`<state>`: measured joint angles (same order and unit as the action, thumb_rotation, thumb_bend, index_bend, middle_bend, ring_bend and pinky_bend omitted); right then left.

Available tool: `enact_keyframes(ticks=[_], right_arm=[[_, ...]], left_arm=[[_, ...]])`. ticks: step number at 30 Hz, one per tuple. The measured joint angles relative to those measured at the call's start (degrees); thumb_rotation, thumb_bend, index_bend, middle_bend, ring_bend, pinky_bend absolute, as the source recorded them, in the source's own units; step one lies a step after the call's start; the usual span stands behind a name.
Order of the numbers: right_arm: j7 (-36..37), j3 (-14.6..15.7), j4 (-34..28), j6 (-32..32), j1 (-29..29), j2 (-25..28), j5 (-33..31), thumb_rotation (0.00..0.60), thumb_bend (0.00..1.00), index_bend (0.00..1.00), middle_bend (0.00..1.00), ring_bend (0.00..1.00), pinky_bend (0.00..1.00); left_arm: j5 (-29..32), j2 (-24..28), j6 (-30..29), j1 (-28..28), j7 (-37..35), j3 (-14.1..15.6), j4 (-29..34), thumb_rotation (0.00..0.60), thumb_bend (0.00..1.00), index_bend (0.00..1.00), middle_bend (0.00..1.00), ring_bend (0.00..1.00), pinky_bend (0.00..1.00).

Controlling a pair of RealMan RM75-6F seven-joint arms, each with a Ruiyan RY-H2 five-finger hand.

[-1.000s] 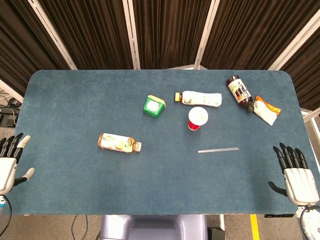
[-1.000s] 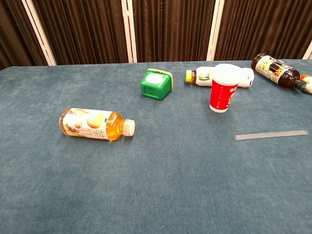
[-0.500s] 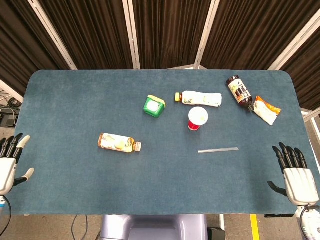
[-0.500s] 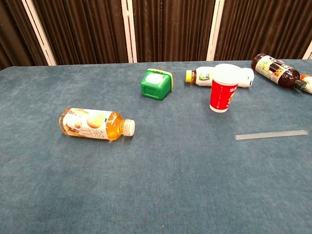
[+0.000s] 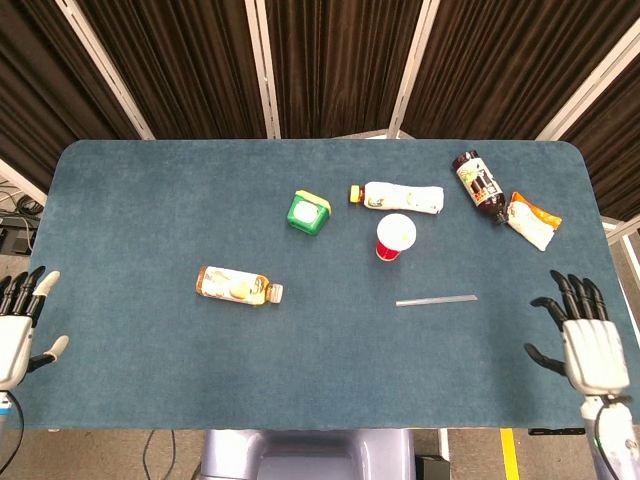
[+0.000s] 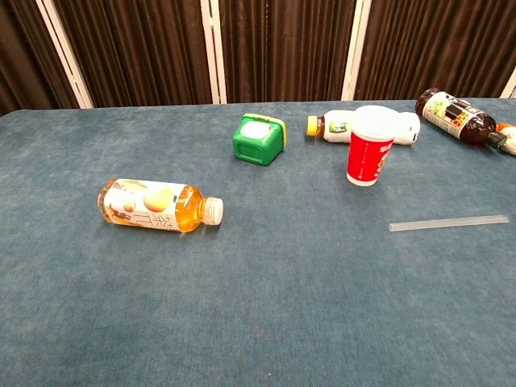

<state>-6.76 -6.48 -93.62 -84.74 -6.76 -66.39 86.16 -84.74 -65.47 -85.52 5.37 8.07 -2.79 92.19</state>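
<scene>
**Both hands empty at the desk's near corners**

Head view: right hand point(image 5: 592, 352) hangs released, fingers spread, over the blue desk point(image 5: 150, 200)'s near right edge; nearest it lies the clear straw point(image 5: 436, 299), well apart; left hand point(image 5: 18, 335) likewise released, off the near left corner.

Chest view: neither hand shows; the straw point(image 6: 448, 222) lies flat, near the upright red cup point(image 6: 370, 147); the orange tea bottle point(image 6: 158, 205) lies on its side.
</scene>
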Motion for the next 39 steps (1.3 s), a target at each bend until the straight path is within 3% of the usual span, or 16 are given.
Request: enact_keyframes(ticks=[7, 12, 20, 27, 39], right_arm=[[-8.81, -3.87, -0.61, 9.8, -6.38, -1.99, -8.93, 0.6, 0.14, 0.34, 0.07, 0.0, 0.0], [-14.38, -6.62, 1.11, 16.22, -11.12, -5.76, -17.85, 0.6, 0.23, 0.35, 0.07, 0.0, 0.0], [-20.19, -9.16, 10.81, 21.28, -17.2, -14.78, -28.68, 0.6, 0.24, 0.41, 0.07, 0.0, 0.0], [-19.83, -9.55, 16.2, 21.95, -19.37, -20.01, -30.93, 0.6, 0.24, 0.45, 0.08, 0.0, 0.0], [-18.3, -7.39, 17.1, 22.06, -20.16, -25.08, -31.17, 0.6, 0.28, 0.5, 0.1, 0.0, 0.0]], left_arm=[[-0.03, 0.13, 0.26, 0.13, -0.58, -0.01, -0.19, 0.6, 0.26, 0.0, 0.0, 0.0, 0.0], [-0.09, 0.18, 0.3, 0.16, -0.81, 0.0, -0.28, 0.6, 0.26, 0.0, 0.0, 0.0, 0.0], [-0.01, 0.22, 0.44, 0.24, -0.83, -0.04, -0.28, 0.6, 0.26, 0.0, 0.0, 0.0, 0.0], [0.19, 0.29, 0.64, 0.34, -0.83, -0.11, -0.12, 0.6, 0.26, 0.0, 0.0, 0.0, 0.0], [0.32, 0.38, 0.77, 0.37, -0.95, -0.1, 0.02, 0.6, 0.26, 0.0, 0.0, 0.0, 0.0]])
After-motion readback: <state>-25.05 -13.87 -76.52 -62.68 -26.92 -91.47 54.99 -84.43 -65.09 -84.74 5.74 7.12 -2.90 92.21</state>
